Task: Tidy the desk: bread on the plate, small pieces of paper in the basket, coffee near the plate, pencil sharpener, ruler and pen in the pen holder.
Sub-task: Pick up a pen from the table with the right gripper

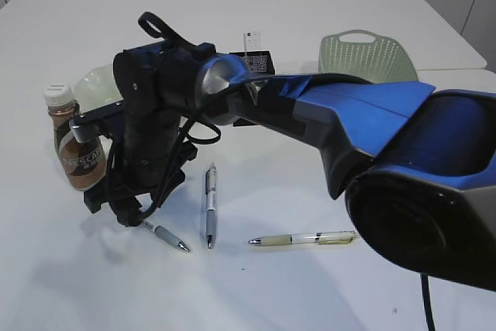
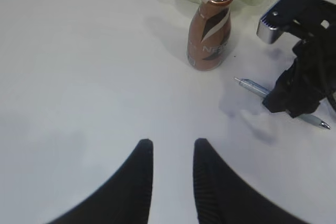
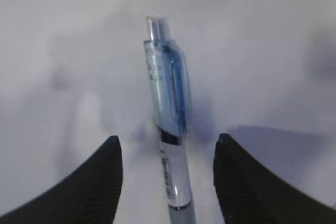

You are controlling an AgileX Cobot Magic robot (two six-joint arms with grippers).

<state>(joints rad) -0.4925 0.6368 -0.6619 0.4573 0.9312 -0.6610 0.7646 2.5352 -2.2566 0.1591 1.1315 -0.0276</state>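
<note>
The pen under the right hand (image 3: 167, 182) is the thing in hand now: a blue-clipped pen (image 3: 169, 129) lies flat on the bench between that hand's two dark fingers, which stand spread on either side without touching it. In the exterior view this hand sits at lower left, with the pen's tip poking out below it (image 1: 164, 235).

Judging by how things lie, part of the tidying looks done. The coffee (image 1: 76, 147) stands upright at the left edge, just beside the plate (image 1: 97, 87). In the left wrist view a speckled brown patch behind the bottle's cap may be the bread in the plate, but too little shows to be sure.

Still left: three pens remain on the bench, the one being reached for, a grey one (image 1: 210, 203) at lower middle and a pale one (image 1: 306, 239) to its right. The pen holder (image 1: 254, 62) stands at upper middle with something white sticking out of it. The basket (image 1: 364, 56) is at upper right; its contents cannot be seen.

The left hand (image 2: 170, 177) hovers over bare bench, fingers somewhat apart, holding nothing.

The bench (image 1: 325, 292) is plain white, with pale wall panels behind.
</note>
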